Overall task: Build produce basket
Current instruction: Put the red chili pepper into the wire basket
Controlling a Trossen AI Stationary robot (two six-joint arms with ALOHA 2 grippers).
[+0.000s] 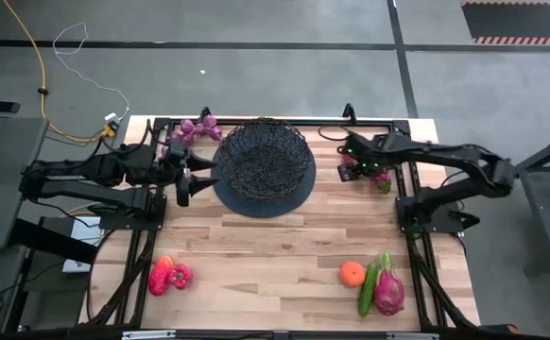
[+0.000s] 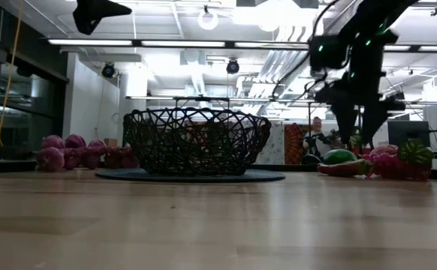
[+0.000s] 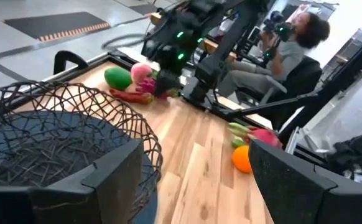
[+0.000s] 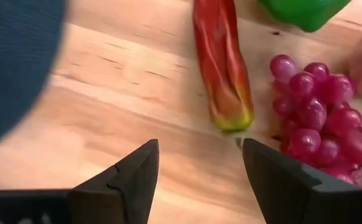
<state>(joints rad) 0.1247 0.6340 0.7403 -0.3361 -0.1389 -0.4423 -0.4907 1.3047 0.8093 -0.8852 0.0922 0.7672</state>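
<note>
One black wire basket (image 1: 263, 161) sits at the surface's (image 1: 275, 246) far middle. The right claw (image 4: 199, 171), spread wide, hovers over one red pepper (image 4: 221, 62) and one grape bunch (image 4: 318, 112). The left claw (image 3: 193, 174), also released, waits beside the basket's rim.

Left hand (image 3: 193, 180) open, fingers spread, empty. Basket (image 3: 56, 134) at 9 o'clock, empty, on the counter (image 3: 193, 143). Right hand (image 3: 168, 53) at 12 o'clock above a green fruit (image 3: 117, 78) and red pepper (image 3: 131, 96). Orange (image 3: 242, 158) at 3 o'clock. Seated person (image 3: 287, 43) beyond.

A yellow cable (image 1: 39, 71) and a white cable (image 1: 77, 42) lie on the floor beyond the wooden counter (image 1: 275, 250), and a person (image 3: 293, 43) sits past its right side.
</note>
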